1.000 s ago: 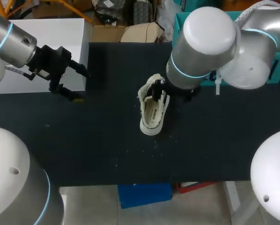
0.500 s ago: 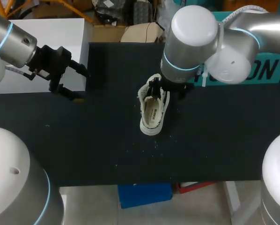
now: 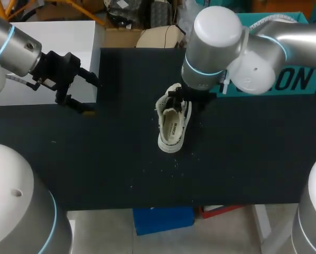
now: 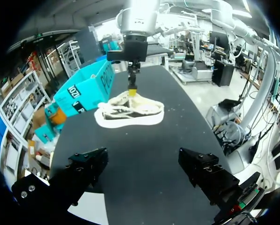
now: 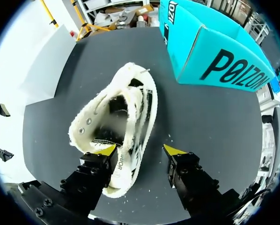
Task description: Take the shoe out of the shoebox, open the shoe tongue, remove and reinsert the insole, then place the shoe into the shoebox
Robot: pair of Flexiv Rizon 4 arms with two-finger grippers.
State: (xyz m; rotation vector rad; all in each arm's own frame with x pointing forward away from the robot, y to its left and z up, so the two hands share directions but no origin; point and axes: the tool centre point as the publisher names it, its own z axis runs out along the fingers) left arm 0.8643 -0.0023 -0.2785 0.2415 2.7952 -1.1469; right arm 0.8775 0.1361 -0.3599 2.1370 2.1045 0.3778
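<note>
A cream low-top shoe (image 3: 173, 126) lies on the black table (image 3: 94, 159), its opening facing up. In the right wrist view the shoe (image 5: 123, 117) shows its dark inside and loose laces. My right gripper (image 5: 140, 151) hangs over the toe end, open. One yellow tip is above the shoe's opening and the other is outside its side wall, with a gap to the shoe. From the head view this gripper (image 3: 185, 101) is mostly hidden under its wrist. My left gripper (image 3: 93, 97) stands open and empty at the table's left edge, far from the shoe (image 4: 130, 112). The teal shoebox (image 3: 285, 79) sits at the back right.
A white block (image 3: 47, 58) stands along the table's left side, right behind my left gripper (image 4: 144, 168). The teal shoebox (image 5: 210, 47) lies ahead of the right gripper, beyond the shoe's toe. Bare black table extends in front of the shoe.
My right arm has shifted left over the shoe's toe end and its fingers have drawn closer together. The shoe and my left arm have stayed in place.
</note>
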